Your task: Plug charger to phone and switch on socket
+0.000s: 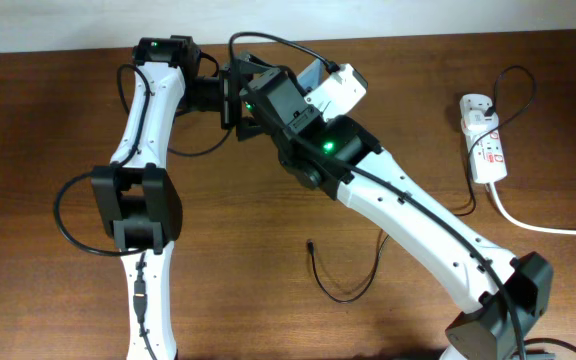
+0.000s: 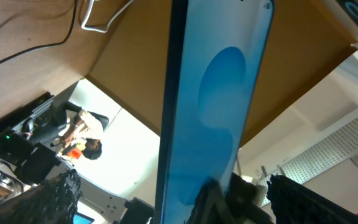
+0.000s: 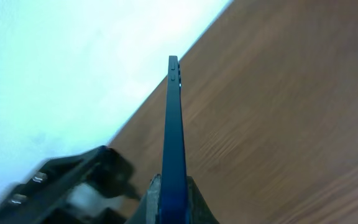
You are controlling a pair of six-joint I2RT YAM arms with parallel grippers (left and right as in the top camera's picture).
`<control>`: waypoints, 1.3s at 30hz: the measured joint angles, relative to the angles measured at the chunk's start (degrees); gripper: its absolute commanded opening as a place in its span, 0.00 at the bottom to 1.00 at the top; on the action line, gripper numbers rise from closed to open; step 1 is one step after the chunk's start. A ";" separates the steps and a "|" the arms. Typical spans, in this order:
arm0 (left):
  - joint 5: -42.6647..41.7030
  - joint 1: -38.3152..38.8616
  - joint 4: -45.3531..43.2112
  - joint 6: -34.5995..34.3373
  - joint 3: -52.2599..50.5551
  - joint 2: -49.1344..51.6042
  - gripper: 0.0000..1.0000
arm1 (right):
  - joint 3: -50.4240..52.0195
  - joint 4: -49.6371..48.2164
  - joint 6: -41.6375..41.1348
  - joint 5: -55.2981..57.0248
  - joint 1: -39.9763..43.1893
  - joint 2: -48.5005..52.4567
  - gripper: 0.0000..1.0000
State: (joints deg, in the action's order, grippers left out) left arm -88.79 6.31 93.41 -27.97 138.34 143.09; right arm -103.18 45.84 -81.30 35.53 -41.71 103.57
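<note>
The phone (image 3: 173,124) is held edge-on, lifted off the table, between my right gripper's (image 3: 173,190) shut jaws. In the left wrist view its light-blue screen (image 2: 219,93) fills the middle. My left gripper's (image 2: 173,180) two fingers stand wide apart on either side of it, open. In the overhead view both grippers meet at the table's back, left (image 1: 230,95) and right (image 1: 268,95), with a bit of the phone (image 1: 309,73) showing. The charger (image 1: 353,285) lies loose on the table, its plug tip (image 1: 310,243) free. The socket (image 1: 483,140) lies at the far right.
The socket's thick white cord (image 1: 548,228) runs off to the right edge. A thin black cable (image 1: 513,90) loops above the socket. The table's far edge (image 1: 418,30) is close behind the grippers. The left arm's black cables (image 1: 78,215) hang at the left.
</note>
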 measured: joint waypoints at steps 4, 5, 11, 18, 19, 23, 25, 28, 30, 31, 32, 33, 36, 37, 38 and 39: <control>-0.42 0.00 0.46 -4.07 0.04 0.00 0.60 | 0.00 -0.02 -14.99 -5.86 0.00 -0.11 0.04; -0.44 0.00 0.46 -5.11 0.04 0.00 0.61 | 0.00 -0.02 -18.64 -6.34 0.00 -0.13 0.04; -0.44 0.00 0.46 -9.03 0.04 0.00 0.56 | 0.00 -0.37 -32.17 -7.43 0.00 -0.13 0.04; -0.44 0.00 0.46 -10.97 0.07 0.00 0.25 | 0.00 -1.18 -34.64 -11.82 0.04 -0.13 0.04; -0.42 0.00 0.44 -11.10 0.07 0.00 0.25 | 0.00 -1.18 -34.95 -12.24 0.04 -0.13 0.04; -0.42 0.00 0.46 -11.10 0.07 0.00 0.25 | 0.00 -1.22 -36.04 -12.76 0.04 -0.13 0.04; -0.42 0.00 0.46 -11.10 0.07 0.00 0.23 | 0.00 -1.22 -36.20 -12.76 0.04 -0.13 0.04; -0.39 0.00 0.46 -11.13 0.07 0.00 0.22 | 0.00 -1.29 -36.68 -12.74 0.04 -0.13 0.04; -0.39 0.00 0.46 -11.13 0.07 0.00 0.18 | 0.00 -1.36 -36.94 -12.70 0.04 -0.13 0.04; -0.37 0.00 0.46 -11.10 0.07 0.00 0.17 | 0.00 -1.42 -37.00 -12.63 0.07 -0.13 0.04; -0.35 0.00 0.46 -11.10 0.07 0.00 0.13 | 0.00 -1.46 -37.03 -12.61 0.09 -0.13 0.05; -0.37 0.00 0.46 -11.13 0.07 0.00 0.06 | 0.00 -1.62 -37.22 -12.52 0.09 -0.13 0.05; -0.39 0.07 -0.90 -8.17 0.22 0.00 0.00 | -0.07 -1.97 -38.60 -13.18 0.63 -0.15 0.09; -0.48 0.11 -0.85 -7.61 0.33 0.00 0.00 | -0.07 -1.88 -38.58 -13.42 0.72 -0.33 0.14; -0.57 0.13 -0.57 -7.67 0.33 0.00 0.00 | -0.07 -1.90 -38.58 -13.40 0.72 -0.39 0.19; -0.55 0.13 -0.15 -7.96 0.33 0.00 0.00 | -0.07 -1.99 -38.18 -13.33 0.70 -0.44 0.36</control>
State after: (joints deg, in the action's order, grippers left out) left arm -89.34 6.44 93.25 -35.92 138.67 143.09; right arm -103.24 43.86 -119.48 22.20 -41.01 103.13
